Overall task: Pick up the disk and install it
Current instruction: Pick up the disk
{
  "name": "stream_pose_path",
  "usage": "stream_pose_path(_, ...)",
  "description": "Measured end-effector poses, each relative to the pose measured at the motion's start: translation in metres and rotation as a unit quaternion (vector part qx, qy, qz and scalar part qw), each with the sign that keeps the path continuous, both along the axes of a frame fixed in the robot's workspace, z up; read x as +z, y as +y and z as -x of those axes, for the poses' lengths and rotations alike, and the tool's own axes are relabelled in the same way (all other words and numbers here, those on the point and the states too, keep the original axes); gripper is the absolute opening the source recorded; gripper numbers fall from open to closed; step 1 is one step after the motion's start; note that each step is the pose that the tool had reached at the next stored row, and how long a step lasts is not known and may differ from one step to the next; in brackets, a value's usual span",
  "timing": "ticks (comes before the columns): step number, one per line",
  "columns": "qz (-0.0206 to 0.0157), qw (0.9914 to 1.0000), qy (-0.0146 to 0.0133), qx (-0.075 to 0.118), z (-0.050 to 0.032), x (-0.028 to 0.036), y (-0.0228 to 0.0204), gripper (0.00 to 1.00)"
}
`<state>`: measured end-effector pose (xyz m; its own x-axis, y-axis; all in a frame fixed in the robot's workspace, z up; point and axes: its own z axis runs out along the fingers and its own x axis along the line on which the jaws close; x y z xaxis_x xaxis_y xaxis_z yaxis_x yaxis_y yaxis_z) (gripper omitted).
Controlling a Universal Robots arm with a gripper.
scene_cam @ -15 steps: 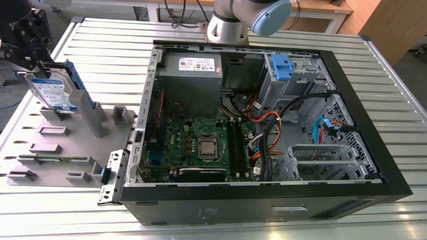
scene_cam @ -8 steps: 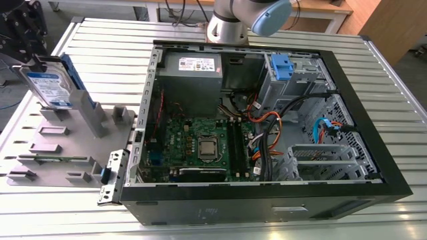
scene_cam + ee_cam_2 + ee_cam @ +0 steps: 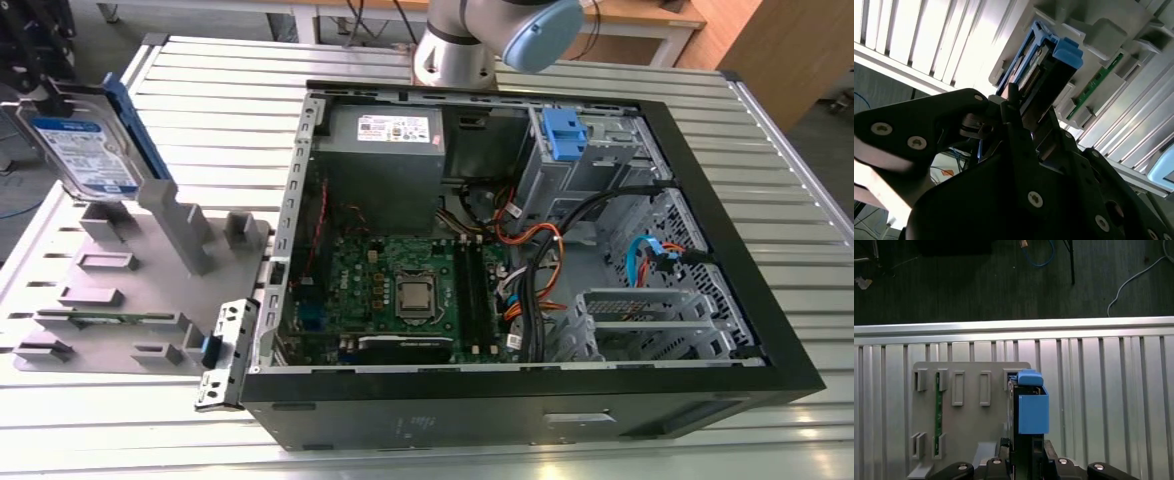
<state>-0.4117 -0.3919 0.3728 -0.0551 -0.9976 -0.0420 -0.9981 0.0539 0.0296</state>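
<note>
Over one corner of the grey holder plate (image 3: 123,300), the disk (image 3: 83,150) is held upright with a slight lean, its labelled face turned to the exterior view and its blue bracket running along one edge. Whether its lower end rests on the plate or hangs just clear of it cannot be told.

The gripper (image 3: 1025,450) is seen in both wrist views with its black fingers (image 3: 1013,112) set one on each side of the disk. The jaws are clenched on the disk's flat faces, and the blue bracket end projects beyond the fingertips toward the plate. The tool is pointed downward at the plate, so the disk is viewed edge-on in the first wrist view.

A green memory stick (image 3: 937,412) is seated upright in a slot of the plate, well apart from the disk. The plate is laid on a slatted metal table (image 3: 134,430).

Beside the plate, on the exterior view's right, an open computer case (image 3: 534,420) is laid on its side with the circuit board and cables exposed. Beyond the case, on its side away from the plate's near edge, a grey and blue joint of the arm (image 3: 474,45) is seen, with the arm's wrist reached out over the plate.
</note>
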Motion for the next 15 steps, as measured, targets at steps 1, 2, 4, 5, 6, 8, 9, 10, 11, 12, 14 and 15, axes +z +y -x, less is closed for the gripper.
stream_pose_path(1,0.0,1.0,0.0,0.0,0.0,0.0045,0.0,0.35)
stream_pose_path(2,0.0,1.0,0.0,0.0,0.0,0.0091,0.0,0.35)
stream_pose_path(4,0.0,1.0,0.0,0.0,0.0,0.0183,0.0,0.35)
stream_pose_path(5,0.0,1.0,0.0,0.0,0.0,0.0228,0.0,0.35)
stream_pose_path(6,0.0,1.0,0.0,0.0,0.0,0.0273,0.0,0.35)
stream_pose_path(8,0.0,1.0,0.0,0.0,0.0,0.0364,0.0,0.35)
stream_pose_path(9,0.0,1.0,0.0,0.0,0.0,0.0409,0.0,0.35)
stream_pose_path(10,0.0,1.0,0.0,0.0,0.0,0.0457,0.0,0.35)
stream_pose_path(11,0.0,1.0,0.0,0.0,0.0,0.0501,0.0,0.35)
stream_pose_path(12,0.0,1.0,0.0,0.0,0.0,0.0547,0.0,0.35)
stream_pose_path(14,0.0,1.0,0.0,0.0,0.0,0.062,0.0,0.35)
stream_pose_path(15,0.0,1.0,0.0,0.0,0.0,0.0652,0.0,0.35)
